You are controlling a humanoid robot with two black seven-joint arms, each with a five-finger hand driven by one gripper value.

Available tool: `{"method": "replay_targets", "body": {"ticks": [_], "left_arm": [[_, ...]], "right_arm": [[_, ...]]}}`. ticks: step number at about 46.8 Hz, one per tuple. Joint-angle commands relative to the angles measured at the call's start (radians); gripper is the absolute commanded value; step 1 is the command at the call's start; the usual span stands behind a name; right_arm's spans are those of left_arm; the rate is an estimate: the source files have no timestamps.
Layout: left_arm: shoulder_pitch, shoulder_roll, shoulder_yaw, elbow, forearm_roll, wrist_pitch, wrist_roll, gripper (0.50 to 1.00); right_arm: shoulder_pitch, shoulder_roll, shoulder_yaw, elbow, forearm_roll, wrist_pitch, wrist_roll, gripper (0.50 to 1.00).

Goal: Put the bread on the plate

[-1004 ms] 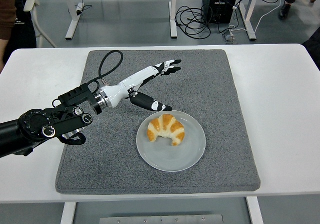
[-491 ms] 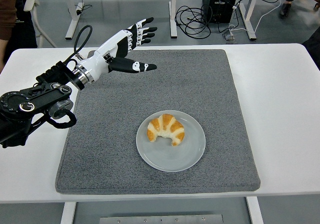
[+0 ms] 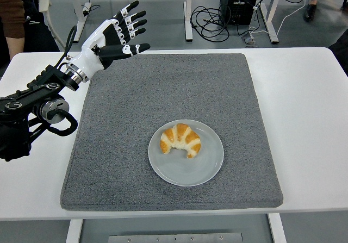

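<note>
Left hand (image 3: 111,36) farther back, higher.

Grey floor (image 3: 157,14) beyond the white table (image 3: 304,112), with white desk legs (image 3: 188,12), tangled black cables (image 3: 215,20).

the golden crescent-shaped croissant (image 3: 181,140) lies on the round pale grey plate (image 3: 209,167), well apart from the left hand (image 3: 115,35)'s spread, empty fingers (image 3: 135,22).

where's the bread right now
In the head view the bread lies on the plate, on the grey mat near its front middle, well apart from the open left hand raised at far left.
</note>
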Motion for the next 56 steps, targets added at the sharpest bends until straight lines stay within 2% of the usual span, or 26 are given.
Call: {"method": "replay_targets", "body": {"ticks": [1,7,15,19,31,36,41,56], "left_arm": [[0.009,0.003,-0.003,0.008,-0.048,-0.021,0.044,0.965],[0.012,0.005,-0.042,0.04,-0.102,-0.055,0.129,0.966],[0.041,0.006,-0.134,0.046,-0.116,-0.089,0.28,0.966],[0.061,0.006,-0.174,0.046,-0.116,-0.095,0.322,0.968],[0.093,0.017,-0.185,0.046,-0.116,-0.11,0.311,0.971],[0.13,0.025,-0.223,0.046,-0.114,-0.147,0.287,0.971],[0.162,0.025,-0.251,0.046,-0.114,-0.19,0.285,0.972],[0.187,0.017,-0.274,0.065,-0.117,-0.189,0.293,0.972]], "right_arm": [[0.0,0.0,0.0,0.0,0.0,0.0,0.0,1.0],[0.0,0.0,0.0,0.0,0.0,0.0,0.0,1.0],[0.0,0.0,0.0,0.003,0.0,0.0,0.0,1.0],[-0.001,0.0,0.0,-0.003,0.0,0.0,0.0,1.0],[-0.001,0.0,0.0,-0.002,0.0,0.0,0.0,1.0],[-0.001,0.0,0.0,-0.003,0.0,0.0,0.0,1.0],[-0.001,0.0,0.002,-0.002,0.0,0.0,0.0,1.0],[0.0,0.0,0.0,-0.003,0.0,-0.002,0.0,1.0]]}}
